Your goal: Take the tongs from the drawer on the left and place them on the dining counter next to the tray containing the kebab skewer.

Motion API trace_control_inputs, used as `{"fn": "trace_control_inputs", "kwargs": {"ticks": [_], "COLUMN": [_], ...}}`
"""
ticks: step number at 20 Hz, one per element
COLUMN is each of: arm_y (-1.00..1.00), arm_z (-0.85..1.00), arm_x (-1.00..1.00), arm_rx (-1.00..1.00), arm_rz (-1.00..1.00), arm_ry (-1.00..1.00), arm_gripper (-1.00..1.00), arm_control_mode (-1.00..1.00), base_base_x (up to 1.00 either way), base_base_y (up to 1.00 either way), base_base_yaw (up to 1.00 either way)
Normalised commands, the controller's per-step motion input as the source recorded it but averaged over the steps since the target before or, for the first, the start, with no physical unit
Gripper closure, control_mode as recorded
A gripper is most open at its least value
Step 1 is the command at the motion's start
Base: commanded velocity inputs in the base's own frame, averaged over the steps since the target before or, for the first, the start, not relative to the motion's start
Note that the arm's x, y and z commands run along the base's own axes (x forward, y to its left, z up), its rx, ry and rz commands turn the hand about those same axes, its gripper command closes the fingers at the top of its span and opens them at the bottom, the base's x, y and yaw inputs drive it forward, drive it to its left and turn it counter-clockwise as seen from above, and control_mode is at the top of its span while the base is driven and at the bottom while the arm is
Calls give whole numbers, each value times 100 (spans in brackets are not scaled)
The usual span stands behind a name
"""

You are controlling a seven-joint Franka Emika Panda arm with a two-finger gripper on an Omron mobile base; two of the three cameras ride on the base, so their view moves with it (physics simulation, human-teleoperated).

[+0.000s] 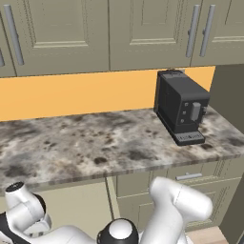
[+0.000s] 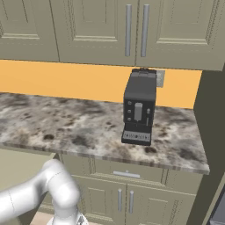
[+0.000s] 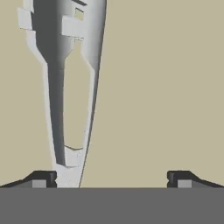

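Granite wall counter (image 1: 95, 143) with its black coffee machine (image 1: 182, 106) runs above the arm, which bends low under the counter's edge. Seen along the hand, the silver-grey tongs (image 3: 70, 87) lie on the beige drawer floor (image 3: 157, 87), their long axis running away from the hand, off toward its left fingertip. The gripper (image 3: 111, 178) stands spread wide and holds nothing, so I judge it must shift over the tongs before closing.

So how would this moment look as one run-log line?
stage: reaching for tongs | gripper: open, empty | tongs: beside one fingertip, on beige floor of drawer
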Motion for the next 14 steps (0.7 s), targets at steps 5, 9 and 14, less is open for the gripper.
{"fn": "trace_control_inputs", "kwargs": {"ticks": [5, 9, 14], "arm_y": [24, 19, 19], "arm_z": [-21, -23, -25], "arm_x": [12, 15, 18], "arm_rx": [0, 0, 0], "arm_rz": [-1, 0, 0], "arm_ry": [-2, 0, 0], "arm_gripper": [-100, -100, -100], "arm_control_mode": [-100, -100, -100], "base_base_x": [0, 0, 0], "base_base_y": [0, 0, 0], "base_base_yaw": [0, 0, 0]}}
